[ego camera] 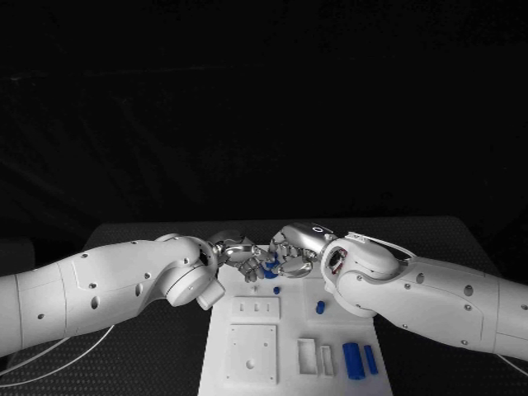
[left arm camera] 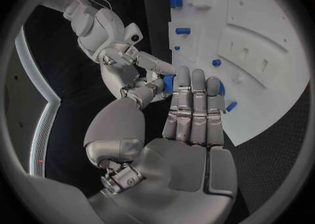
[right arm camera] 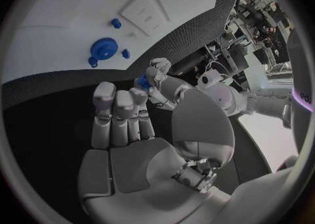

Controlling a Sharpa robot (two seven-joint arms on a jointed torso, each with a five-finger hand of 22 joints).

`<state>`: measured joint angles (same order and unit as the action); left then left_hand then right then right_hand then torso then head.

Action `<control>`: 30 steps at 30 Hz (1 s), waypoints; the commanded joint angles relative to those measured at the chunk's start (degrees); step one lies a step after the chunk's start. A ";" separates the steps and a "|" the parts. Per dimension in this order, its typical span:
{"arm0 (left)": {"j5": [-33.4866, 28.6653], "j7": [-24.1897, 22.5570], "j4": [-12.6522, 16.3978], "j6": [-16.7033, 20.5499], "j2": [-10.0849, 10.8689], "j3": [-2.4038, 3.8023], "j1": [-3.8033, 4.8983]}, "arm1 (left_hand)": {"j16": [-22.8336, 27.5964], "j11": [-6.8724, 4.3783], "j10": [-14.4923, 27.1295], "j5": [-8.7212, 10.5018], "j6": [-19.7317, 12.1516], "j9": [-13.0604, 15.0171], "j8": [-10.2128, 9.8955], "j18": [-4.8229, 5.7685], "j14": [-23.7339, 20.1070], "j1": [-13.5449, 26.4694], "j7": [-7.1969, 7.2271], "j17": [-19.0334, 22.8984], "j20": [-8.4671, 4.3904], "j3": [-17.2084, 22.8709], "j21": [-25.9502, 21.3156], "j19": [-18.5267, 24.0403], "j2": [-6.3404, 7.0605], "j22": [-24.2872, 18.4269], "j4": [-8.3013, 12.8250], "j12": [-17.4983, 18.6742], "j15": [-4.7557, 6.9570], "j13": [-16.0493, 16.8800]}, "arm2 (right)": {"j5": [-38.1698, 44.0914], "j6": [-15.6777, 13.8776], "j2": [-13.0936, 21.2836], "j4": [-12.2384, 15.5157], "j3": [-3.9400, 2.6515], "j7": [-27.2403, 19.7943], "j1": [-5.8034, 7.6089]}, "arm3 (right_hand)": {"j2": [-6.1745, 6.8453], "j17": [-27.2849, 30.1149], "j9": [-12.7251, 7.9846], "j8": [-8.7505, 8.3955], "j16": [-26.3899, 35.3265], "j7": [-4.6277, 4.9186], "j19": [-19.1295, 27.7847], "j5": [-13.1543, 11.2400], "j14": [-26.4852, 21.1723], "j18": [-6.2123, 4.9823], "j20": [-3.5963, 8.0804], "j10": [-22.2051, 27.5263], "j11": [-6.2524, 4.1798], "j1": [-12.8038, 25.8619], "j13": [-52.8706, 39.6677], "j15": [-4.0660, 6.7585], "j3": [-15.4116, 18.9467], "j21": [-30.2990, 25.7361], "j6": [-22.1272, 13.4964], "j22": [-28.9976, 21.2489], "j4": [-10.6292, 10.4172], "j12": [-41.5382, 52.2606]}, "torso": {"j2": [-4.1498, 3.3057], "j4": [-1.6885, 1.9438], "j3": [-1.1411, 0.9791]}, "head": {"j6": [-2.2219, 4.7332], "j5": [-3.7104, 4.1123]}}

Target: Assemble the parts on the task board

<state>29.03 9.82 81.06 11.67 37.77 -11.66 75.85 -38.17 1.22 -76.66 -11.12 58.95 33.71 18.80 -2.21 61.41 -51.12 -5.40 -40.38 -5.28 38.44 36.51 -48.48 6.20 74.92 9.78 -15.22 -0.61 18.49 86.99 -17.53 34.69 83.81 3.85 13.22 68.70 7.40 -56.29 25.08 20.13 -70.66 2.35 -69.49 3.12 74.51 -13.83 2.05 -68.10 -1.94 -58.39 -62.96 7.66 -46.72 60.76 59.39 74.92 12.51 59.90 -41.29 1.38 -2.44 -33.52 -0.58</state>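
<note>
Over the far end of the white task board [ego camera: 251, 363] my two hands meet. Between them is a small blue part [ego camera: 270, 268]. In the left wrist view my left hand [left arm camera: 190, 114] pinches this blue part [left arm camera: 168, 83] between thumb and fingertips, with the right hand [left arm camera: 141, 64] reaching onto it from the other side. The right wrist view shows my right hand [right arm camera: 121, 119] with its thumb and fingertip at the same blue part [right arm camera: 143, 81], and the left hand [right arm camera: 157, 69] against it. The left hand [ego camera: 234, 252] and right hand [ego camera: 294, 252] nearly touch.
Two long blue parts [ego camera: 360, 360] lie at the board's near right corner. Small blue parts [ego camera: 320, 307] stand further up it. A round blue part [right arm camera: 104, 49] sits on the task board [right arm camera: 52, 35]. White cables [ego camera: 50, 359] lie at the table's near left.
</note>
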 commanded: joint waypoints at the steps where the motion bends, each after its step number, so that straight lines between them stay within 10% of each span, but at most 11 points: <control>1: -0.44 0.44 0.06 -0.33 -0.15 0.01 0.02 | -0.29 0.13 0.49 1.44 0.02 0.19 -0.46 -0.82 -0.41 -0.18 -0.11 0.17 0.12 -0.11 0.29 0.39 0.48 0.83 -0.56 -0.37 0.10 0.09 | 0.66 0.24 -0.04 0.23 -0.06 -0.45 0.01 | -0.32 -0.10 0.65 0.86 -0.20 1.87 -0.03 0.41 0.15 -1.16 0.24 -0.41 -0.16 0.31 0.10 0.17 -0.04 0.25 2.64 0.78 0.22 0.17 | 0.02 -0.03 0.00 | -0.01 0.03; 24: -1.19 0.35 -0.28 0.14 0.01 0.01 0.01 | -2.25 -0.74 -0.99 -0.86 2.26 2.29 0.24 -0.28 0.58 -3.78 0.88 0.12 -0.36 -0.14 0.71 0.51 -6.26 0.84 3.02 -2.19 0.75 0.69 | 0.91 1.46 -0.08 -0.46 -0.06 -0.21 -0.14 | 0.09 -0.08 0.60 0.77 -0.12 1.89 -0.06 0.81 0.16 -1.17 0.20 -0.45 -0.15 0.84 0.14 0.16 -0.27 0.20 2.60 0.75 0.38 0.04 | 0.02 0.02 0.05 | -0.08 0.17; 30: -1.25 0.44 -0.45 1.00 0.08 0.01 0.00 | -2.76 -0.96 -1.32 -0.99 2.65 2.84 0.39 -0.19 0.84 -3.02 1.06 0.03 -0.57 -0.26 0.88 0.33 -6.70 0.84 3.46 -2.66 0.96 0.87 | 0.68 1.81 -0.04 -0.81 -0.05 -0.39 -0.29 | 3.04 0.03 0.31 0.14 0.23 2.26 0.09 1.32 -0.12 -1.17 0.03 0.22 0.22 2.42 0.31 -0.13 0.62 -0.06 1.67 0.66 -0.23 -0.54 | 0.02 -0.01 0.05 | -0.05 0.11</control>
<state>28.03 10.07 80.86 11.75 37.74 -11.67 75.81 -40.81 0.31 -77.64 -11.81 59.95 34.85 19.00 -2.11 62.13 -53.82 -5.61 -40.29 -5.33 38.10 37.06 -48.10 0.28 74.95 12.94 -17.53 0.11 19.28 87.44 -16.93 34.51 83.17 3.79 13.11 68.55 9.79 -56.32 25.44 20.62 -70.67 2.30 -69.49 4.23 74.45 -13.94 2.04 -68.06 -1.91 -56.01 -62.70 7.55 -46.40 60.76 59.44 74.92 12.30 59.56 -41.26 1.39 -2.38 -33.61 -0.43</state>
